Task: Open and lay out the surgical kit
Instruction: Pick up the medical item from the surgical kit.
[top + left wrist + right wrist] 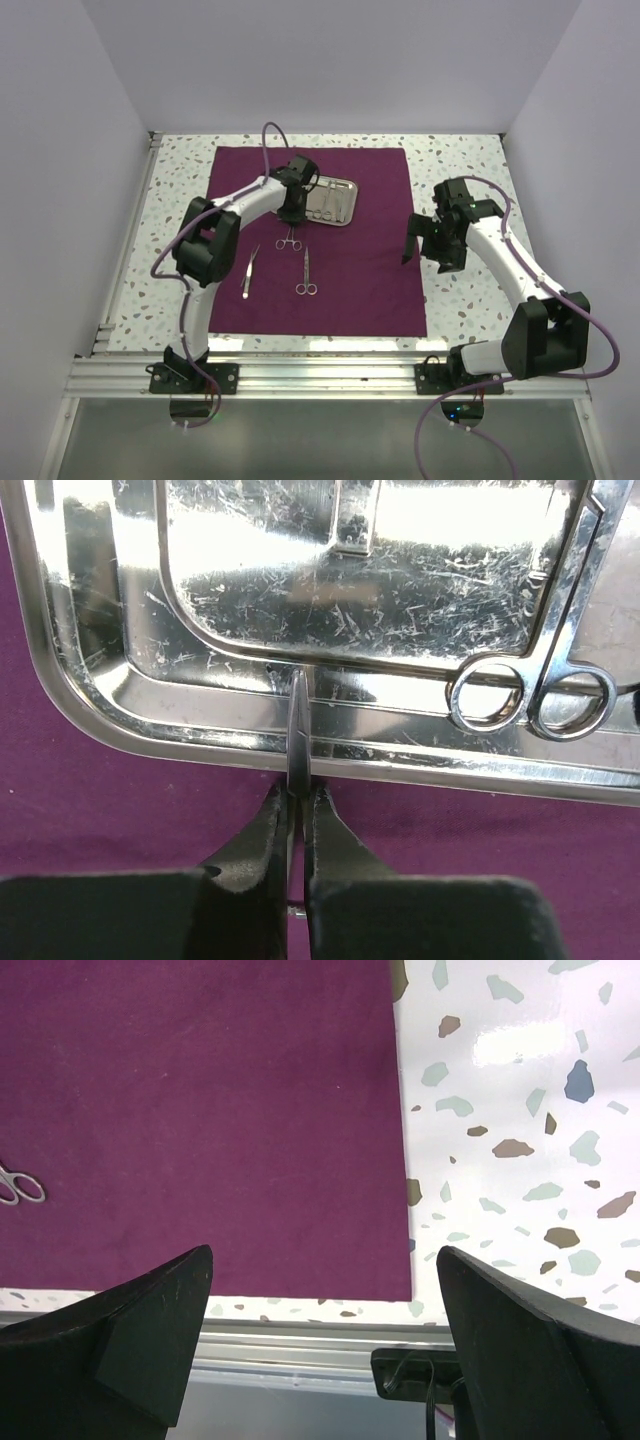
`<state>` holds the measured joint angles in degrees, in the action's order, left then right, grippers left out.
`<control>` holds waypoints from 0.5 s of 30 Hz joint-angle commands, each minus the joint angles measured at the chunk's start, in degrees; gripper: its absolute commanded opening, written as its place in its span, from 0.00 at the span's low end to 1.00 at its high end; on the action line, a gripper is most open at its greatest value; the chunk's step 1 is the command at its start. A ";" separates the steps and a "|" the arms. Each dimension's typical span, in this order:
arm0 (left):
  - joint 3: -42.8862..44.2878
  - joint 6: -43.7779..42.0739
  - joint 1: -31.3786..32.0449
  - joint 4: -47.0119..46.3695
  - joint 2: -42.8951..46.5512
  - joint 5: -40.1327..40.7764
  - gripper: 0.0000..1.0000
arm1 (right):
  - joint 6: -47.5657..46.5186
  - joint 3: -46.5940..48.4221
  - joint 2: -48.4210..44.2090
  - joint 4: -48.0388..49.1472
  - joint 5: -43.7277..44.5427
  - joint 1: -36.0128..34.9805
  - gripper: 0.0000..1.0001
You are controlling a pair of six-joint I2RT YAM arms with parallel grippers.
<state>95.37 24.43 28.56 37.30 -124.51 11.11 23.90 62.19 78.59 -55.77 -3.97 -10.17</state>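
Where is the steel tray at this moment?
Top view: the steel tray sits far-middle on the purple cloth, under the left tool, which grips a slim instrument over its near rim.

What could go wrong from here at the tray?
The left claw pinches a slim steel instrument by a narrow edge, so it could twist or slip out. Its tip sits at the rim of the steel tray and might catch, dragging the tray across the purple cloth. Nearby ring-handled scissors could get knocked.
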 commanded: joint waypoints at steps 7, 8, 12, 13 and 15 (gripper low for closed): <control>10.61 0.09 -0.26 4.00 -0.57 -0.04 0.00 | -0.70 1.97 0.16 0.66 -0.34 0.15 0.98; 11.67 0.36 -0.26 5.66 -0.30 -0.04 0.00 | -0.70 1.97 0.25 0.83 -0.43 0.15 0.98; 11.95 2.29 -0.08 7.53 3.73 -1.27 0.00 | -0.78 1.53 0.43 1.45 -0.78 0.07 0.98; 10.98 2.55 0.36 7.53 4.70 -1.53 0.00 | -0.79 1.53 0.34 1.63 -0.78 0.07 0.98; 7.03 3.43 0.97 7.44 7.68 -1.62 0.00 | -0.87 1.26 0.34 1.89 -0.78 0.07 0.98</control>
<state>104.75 25.93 28.82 42.46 -123.44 10.44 23.88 62.26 78.74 -55.27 -4.03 -10.17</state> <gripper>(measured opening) 0.044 0.985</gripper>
